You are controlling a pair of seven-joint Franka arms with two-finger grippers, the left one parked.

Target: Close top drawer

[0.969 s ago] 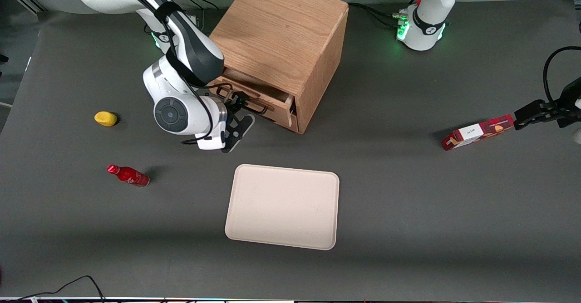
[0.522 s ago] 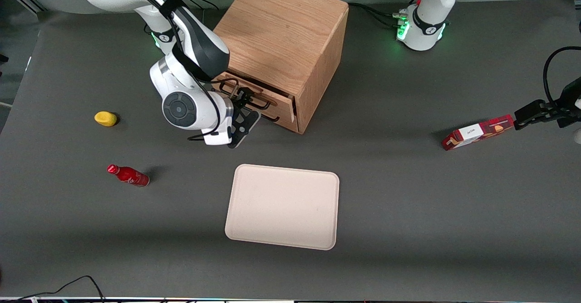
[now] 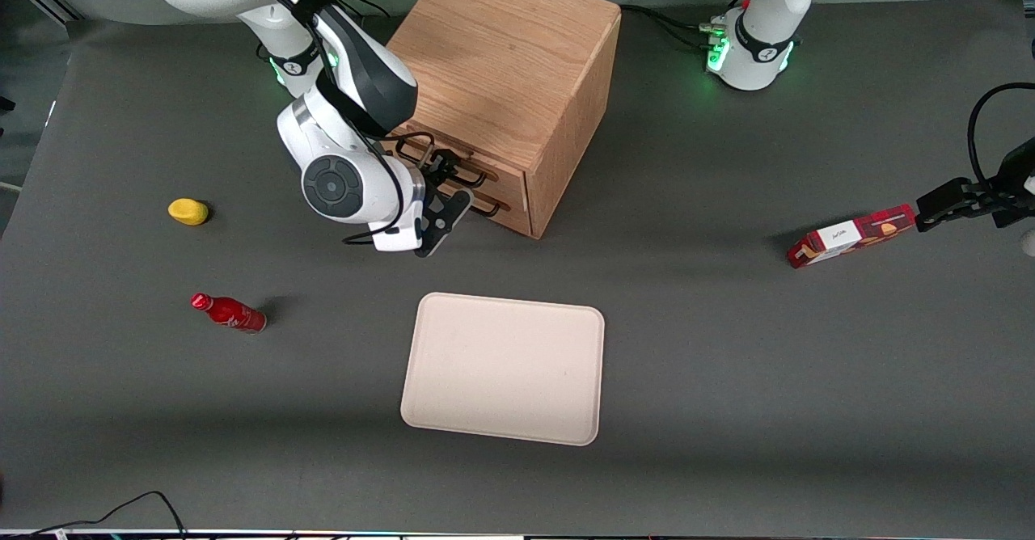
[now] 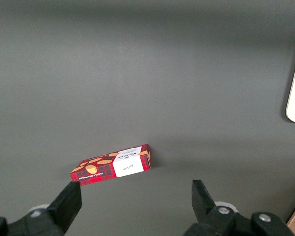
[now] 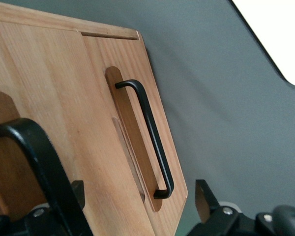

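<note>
Gripper (image 3: 443, 178) of the working arm, close up against the front of the wooden cabinet (image 3: 501, 47), fingers spread apart and pinching nothing. From the wrist view, one blurred black bar crossing close by the fingers, probably the upper handle; contact with it impossible to confirm.

Top drawer (image 3: 501, 178), uppermost of two in the cabinet's front, looking almost fully pushed in, its face close to level with the lower drawer front. Lower drawer handle (image 5: 146, 135) sharp and untouched just beside the gripper.

To finish the step well: push straight along the drawer's travel, square to its face and near the middle of its width, to avoid skewing and jamming it. Ease off as the face comes flush, so as not to shove the whole cabinet across the table (image 3: 728, 362). Keep the fingers from hooking either wire handle when drawing back, or the drawer could be dragged open again.

Farther out: pale tray (image 3: 505, 366), nearer the front camera than the cabinet, apart from it. Red bottle (image 3: 229, 312) on its side and small yellow object (image 3: 187, 211) toward the working arm's end. Red patterned box (image 3: 853, 235) toward the parked arm's end, well apart from everything else.
</note>
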